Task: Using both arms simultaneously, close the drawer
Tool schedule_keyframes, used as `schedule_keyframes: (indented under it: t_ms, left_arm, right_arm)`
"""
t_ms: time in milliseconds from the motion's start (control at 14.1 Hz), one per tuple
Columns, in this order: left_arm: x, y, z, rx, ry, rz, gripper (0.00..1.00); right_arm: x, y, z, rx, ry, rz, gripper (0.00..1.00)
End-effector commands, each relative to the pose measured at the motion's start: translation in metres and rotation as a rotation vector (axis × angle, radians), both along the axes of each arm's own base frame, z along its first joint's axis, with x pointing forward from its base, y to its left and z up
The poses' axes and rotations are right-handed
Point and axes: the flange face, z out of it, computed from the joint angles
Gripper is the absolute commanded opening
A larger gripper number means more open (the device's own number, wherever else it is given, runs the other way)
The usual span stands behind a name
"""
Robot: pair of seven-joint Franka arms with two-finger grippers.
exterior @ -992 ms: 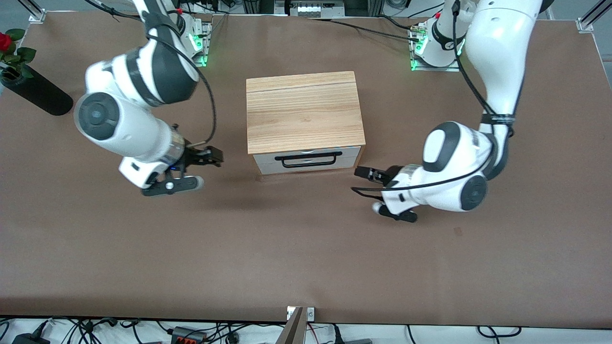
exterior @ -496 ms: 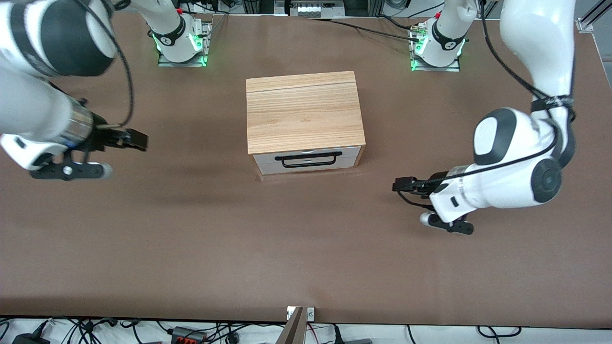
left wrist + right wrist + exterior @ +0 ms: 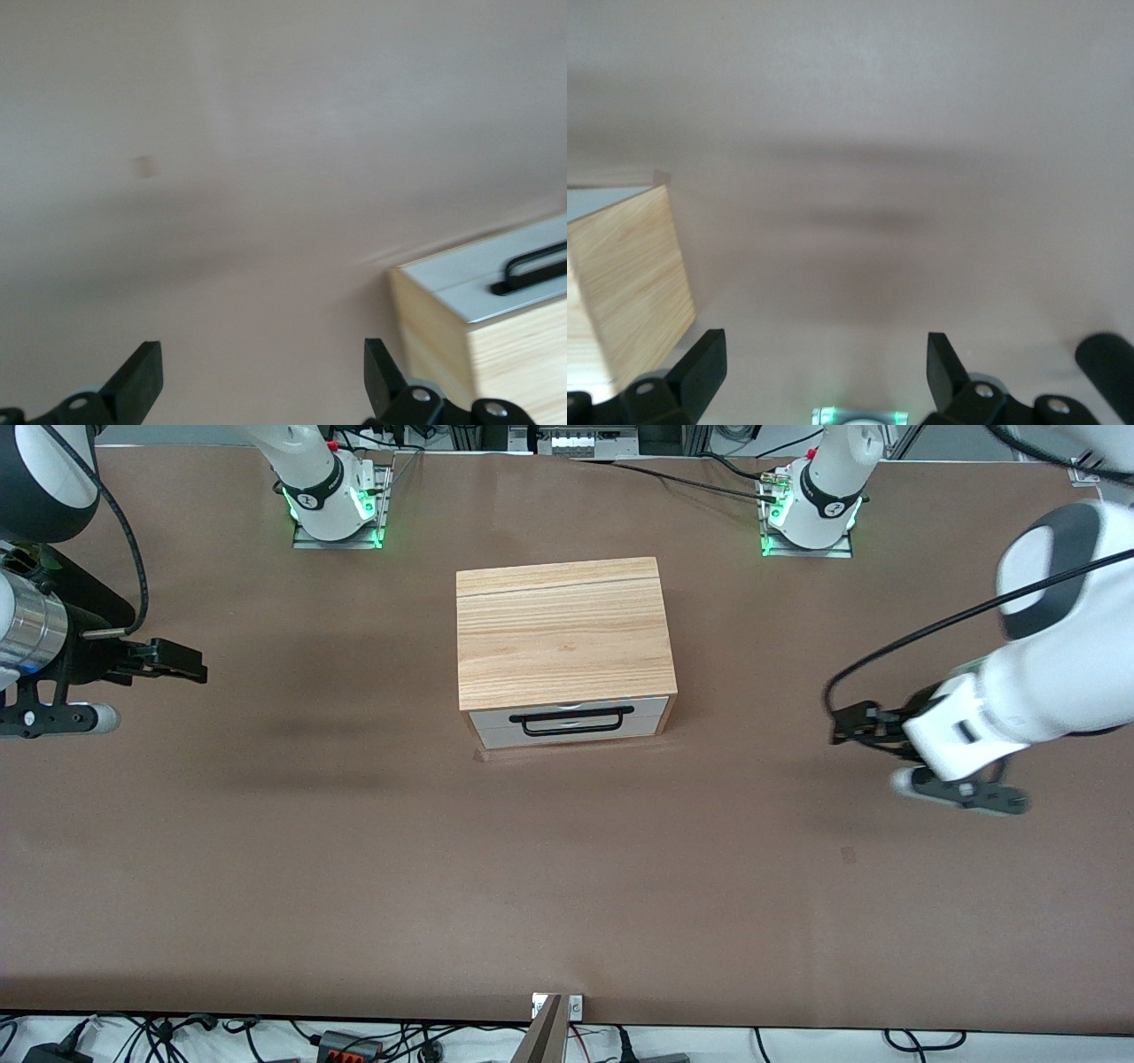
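Observation:
The drawer (image 3: 567, 726) sits pushed in flush in the wood-grain box (image 3: 560, 629) at the table's middle. Its white front and black bar handle (image 3: 576, 720) face the front camera. My right gripper (image 3: 175, 662) is open and empty over bare table toward the right arm's end, well away from the box. My left gripper (image 3: 858, 722) is open and empty over bare table toward the left arm's end. In the left wrist view the drawer front (image 3: 496, 270) shows past the open gripper (image 3: 260, 381). In the right wrist view the box's side (image 3: 629, 274) shows past the open gripper (image 3: 822, 367).
The arm bases with green lights stand at the table's back edge (image 3: 332, 509) (image 3: 811, 514). A black cylinder (image 3: 1109, 363) lies near the right arm's end. A small dark mark (image 3: 848, 855) is on the brown tabletop.
Both grippers have swung outward from beside the drawer front toward their own ends of the table. The drawer and box have not moved.

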Motion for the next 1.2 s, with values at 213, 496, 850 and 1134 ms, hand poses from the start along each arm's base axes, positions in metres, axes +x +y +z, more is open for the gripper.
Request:
schedule_keyframes:
  t_ms: [213, 496, 850, 1134]
  left_arm:
    - [-0.014, 0.046, 0.043, 0.076, -0.061, 0.017, 1.00]
    - [-0.067, 0.040, 0.044, 0.108, -0.015, 0.107, 1.00]
    - [-0.109, 0.023, 0.033, 0.127, -0.031, 0.072, 1.00]
    - [-0.126, 0.026, 0.027, 0.122, -0.099, 0.079, 1.00]
  right_arm:
    - [-0.062, -0.012, 0.002, -0.008, -0.088, -0.078, 1.00]
    - [-0.058, -0.028, 0.017, -0.002, -0.128, -0.134, 1.00]
    - [-0.059, -0.043, 0.019, -0.010, -0.123, -0.161, 1.00]
    - [-0.057, -0.045, 0.016, -0.010, -0.117, -0.170, 1.00]
